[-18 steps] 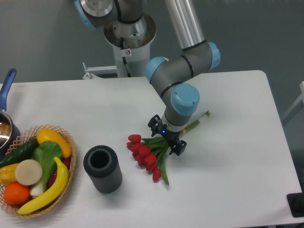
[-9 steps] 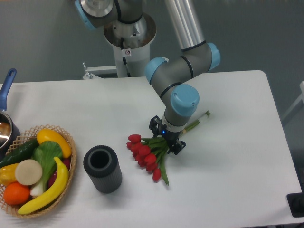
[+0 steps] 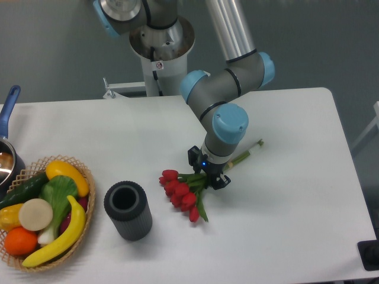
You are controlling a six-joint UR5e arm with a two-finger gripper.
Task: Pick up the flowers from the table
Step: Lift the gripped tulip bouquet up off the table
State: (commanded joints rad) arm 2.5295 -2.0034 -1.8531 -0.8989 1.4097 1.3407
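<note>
The flowers (image 3: 182,192), a bunch of red tulips with green leaves, lie on the white table (image 3: 284,225) just right of its middle. Their long green stems (image 3: 249,151) run up and to the right, under the arm's wrist. My gripper (image 3: 206,171) points down over the stems just behind the blooms, with its black fingers closed tight on the stems. The bunch looks drawn together and slightly raised at the gripped end.
A dark grey ribbed cylinder vase (image 3: 128,210) stands upright left of the flowers. A wicker basket (image 3: 83,171) of fruit and vegetables sits at the front left. A pot with a blue handle (image 3: 8,112) is at the left edge. The robot base (image 3: 160,47) stands behind the table.
The fingers have closed from a wide stance onto the stems. The tulip heads have pulled together and shifted slightly up and toward the gripper.
</note>
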